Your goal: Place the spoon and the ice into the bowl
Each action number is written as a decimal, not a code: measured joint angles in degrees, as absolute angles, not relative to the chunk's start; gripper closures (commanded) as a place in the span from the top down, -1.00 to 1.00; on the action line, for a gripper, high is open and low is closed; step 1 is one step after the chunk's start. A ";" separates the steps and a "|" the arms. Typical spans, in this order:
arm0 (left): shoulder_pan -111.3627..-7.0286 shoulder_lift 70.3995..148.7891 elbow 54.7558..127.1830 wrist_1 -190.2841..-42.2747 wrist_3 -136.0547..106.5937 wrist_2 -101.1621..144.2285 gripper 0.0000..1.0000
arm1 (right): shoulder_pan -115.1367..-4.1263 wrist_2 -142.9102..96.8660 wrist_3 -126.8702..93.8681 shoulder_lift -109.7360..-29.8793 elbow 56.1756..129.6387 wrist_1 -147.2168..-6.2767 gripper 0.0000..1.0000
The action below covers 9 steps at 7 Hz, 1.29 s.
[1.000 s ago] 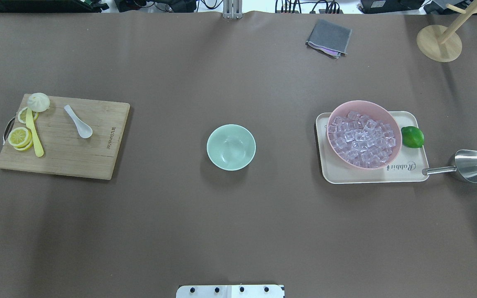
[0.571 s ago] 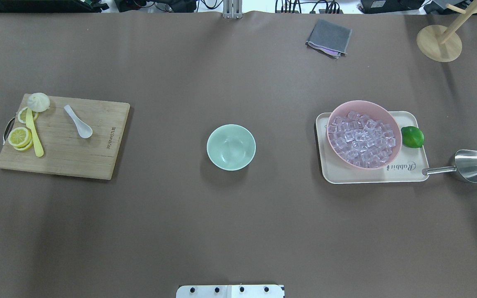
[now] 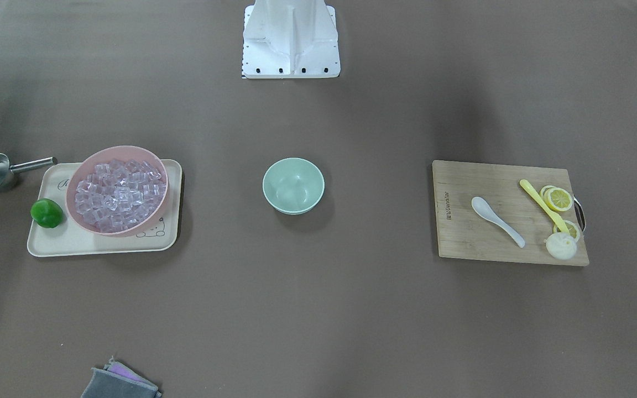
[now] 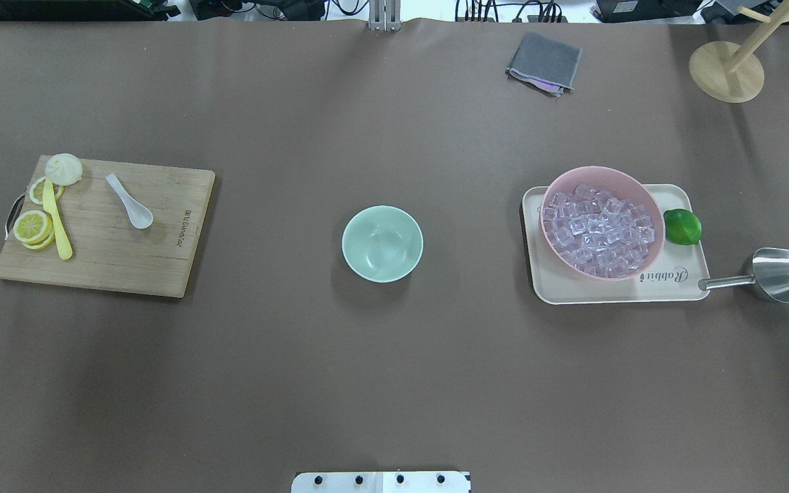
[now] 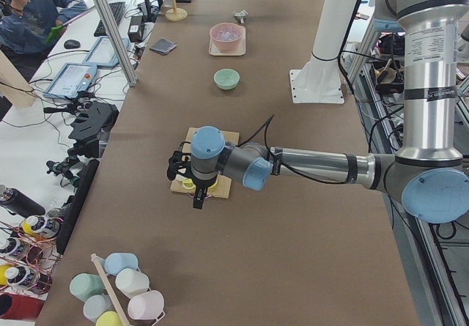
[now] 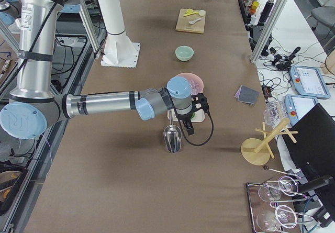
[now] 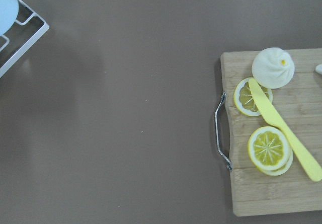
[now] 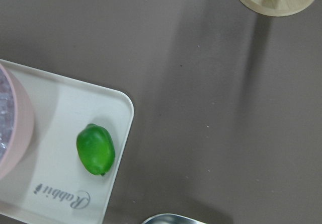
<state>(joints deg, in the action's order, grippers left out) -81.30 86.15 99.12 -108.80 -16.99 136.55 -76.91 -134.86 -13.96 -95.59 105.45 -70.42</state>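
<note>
The white spoon point(image 4: 131, 202) lies on a wooden cutting board point(image 4: 114, 260) at the table's left. The empty mint-green bowl point(image 4: 382, 244) stands at the centre. Several clear ice cubes point(image 4: 600, 229) fill a pink bowl point(image 4: 603, 170) on a cream tray point(image 4: 668, 284) at the right. My left gripper point(image 5: 196, 194) hovers beyond the board's outer end, seen in the exterior left view and barely at the front view's right edge. My right gripper point(image 6: 188, 127) hovers beyond the tray's outer end near the metal scoop. Both are open.
A yellow knife point(image 4: 57, 226), lemon slices point(image 4: 31, 226) and a bun point(image 4: 64, 168) share the board. A lime point(image 4: 682, 226) sits on the tray, with a metal scoop point(image 4: 781, 274) beside it. A grey cloth point(image 4: 544, 61) and a wooden stand point(image 4: 727, 72) are at the far edge.
A dark sliver of the right arm's end now shows at the overhead view's right edge. Nothing on the table has moved.
</note>
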 measured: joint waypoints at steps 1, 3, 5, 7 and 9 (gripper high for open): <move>-78.20 88.24 100.29 -108.76 -23.80 136.27 0.94 | -74.48 -134.18 -19.11 -93.79 106.23 -70.46 0.96; -71.72 93.54 100.99 -108.73 -37.51 134.83 0.94 | -66.20 -129.28 -33.16 -89.64 109.57 -70.48 0.89; -65.68 97.88 100.66 -108.58 -47.48 131.18 0.94 | -55.40 -120.44 -47.85 -86.05 112.43 -70.49 0.82; -61.04 100.54 100.15 -108.42 -53.64 127.78 0.94 | -47.53 -113.65 -56.90 -83.22 112.15 -70.53 0.78; -59.69 102.00 98.81 -108.37 -55.00 126.83 0.94 | -43.34 -109.97 -61.00 -81.25 109.89 -70.47 0.66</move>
